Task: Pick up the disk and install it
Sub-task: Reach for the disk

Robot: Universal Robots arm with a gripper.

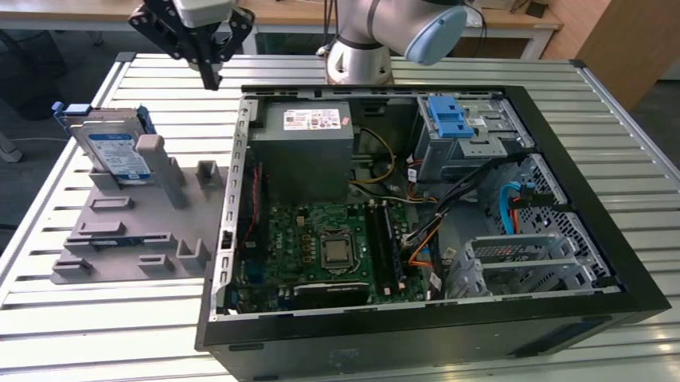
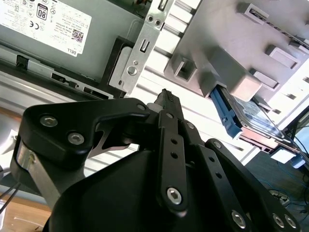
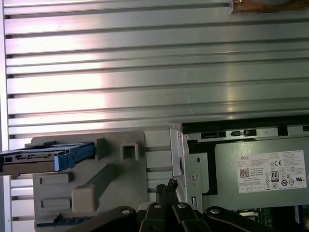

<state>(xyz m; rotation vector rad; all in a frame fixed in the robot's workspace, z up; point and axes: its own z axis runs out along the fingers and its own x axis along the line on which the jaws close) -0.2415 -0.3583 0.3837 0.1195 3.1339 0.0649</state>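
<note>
Disk: you find the disk (image 1: 115, 150) at the upper left of the exterior view. It stands on edge and leans in the grey holder (image 1: 127, 231), label face toward the camera, blue rails along its edges.
Holder: it lies flat on the slatted table (image 1: 95, 334), just beside the open computer case (image 1: 425, 338), on the exterior view's left of it.
Gripper: your gripper (image 1: 210, 78) hangs over the table at the top of the exterior view. It is right of the disk, near the case's far corner, and points straight down. Its fingers are pressed together with nothing between them, well apart from the disk.
Fingertips: in the second wrist view the fingertips (image 2: 166, 99) meet over bare table slats between the holder and the case wall.
Arm: the arm (image 1: 388, 36) rises behind the case at top centre, a blue-capped joint turned toward the exterior view's right.
Case interior: the power supply (image 1: 308, 147) sits at the far left inside the case, and the blue latch bracket (image 1: 450, 118) to its right.
Cut off: the upper edge of the exterior view cuts the gripper's body and the arm.
Hidden: a post of the holder covers the disk's lower corner. In the first wrist view you see the disk edge-on, so its label is out of sight.
</note>
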